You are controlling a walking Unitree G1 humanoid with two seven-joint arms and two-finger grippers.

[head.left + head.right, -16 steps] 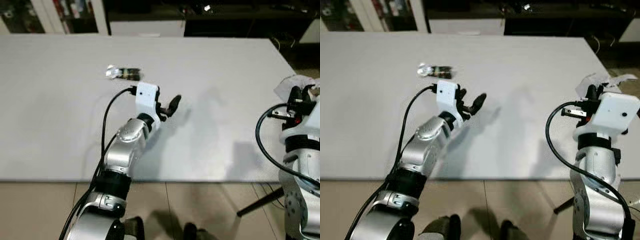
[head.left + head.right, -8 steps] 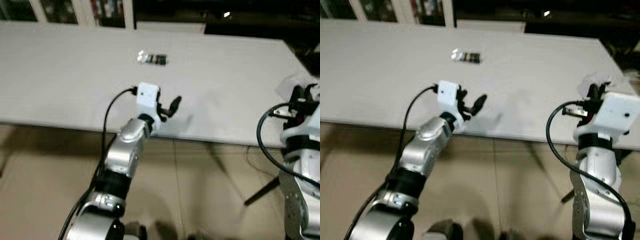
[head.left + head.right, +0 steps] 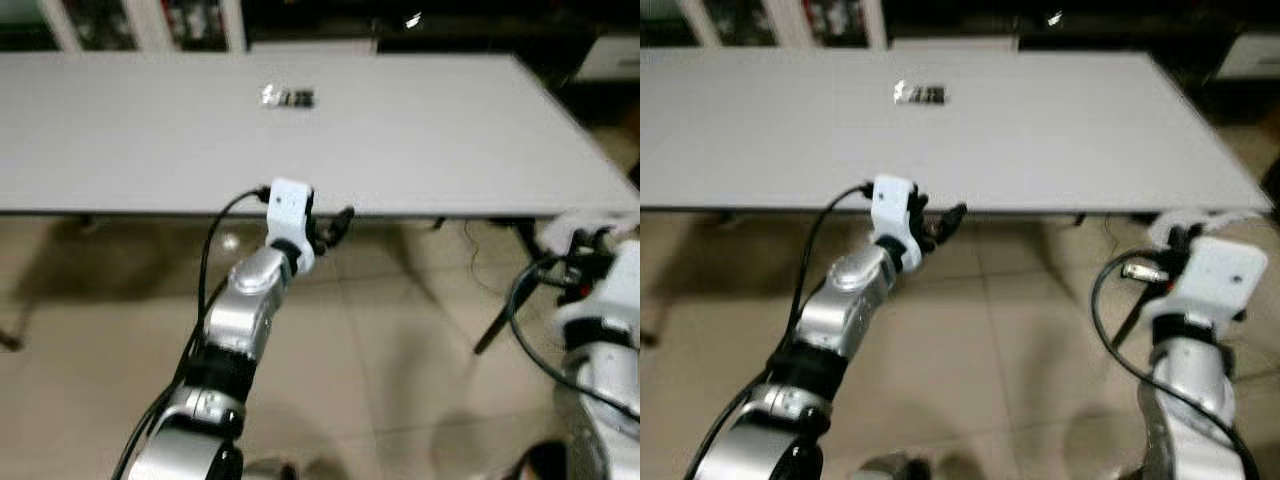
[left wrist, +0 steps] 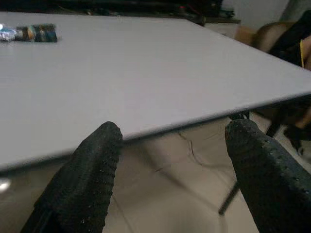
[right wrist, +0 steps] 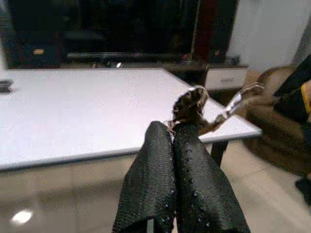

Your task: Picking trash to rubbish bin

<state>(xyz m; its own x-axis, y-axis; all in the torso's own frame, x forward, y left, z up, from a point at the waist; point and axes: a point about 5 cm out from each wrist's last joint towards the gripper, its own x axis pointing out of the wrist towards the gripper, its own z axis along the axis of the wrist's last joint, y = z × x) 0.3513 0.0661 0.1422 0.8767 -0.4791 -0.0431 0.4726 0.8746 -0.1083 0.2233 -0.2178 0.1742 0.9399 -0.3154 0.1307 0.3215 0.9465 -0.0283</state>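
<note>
A small dark-and-silver wrapper (image 3: pixel 285 97) lies on the far part of the long white table (image 3: pixel 450 140); the left wrist view shows it as wrapper (image 4: pixel 31 33) across the tabletop. My left gripper (image 3: pixel 335 222) is open and empty at the table's near edge, its fingers (image 4: pixel 95 167) spread wide. My right gripper (image 5: pixel 173 130) is shut on a crumpled clear plastic wrapper (image 5: pixel 195 103). It hangs over the floor beside the table's right corner, with the plastic wrapper (image 3: pixel 1175 227) sticking up from it.
Tiled floor (image 3: pixel 400 350) lies between me and the table. A dark table leg (image 3: pixel 495 322) slants down under the right end. Dark cabinets (image 3: pixel 300 15) stand behind the table. A brown seat (image 5: pixel 277 121) stands beyond the right corner.
The whole view has pulled back: the table sits farther off and more floor shows. Both grippers, earlier above the tabletop, now hang at or before its near edge. The right one still holds the plastic.
</note>
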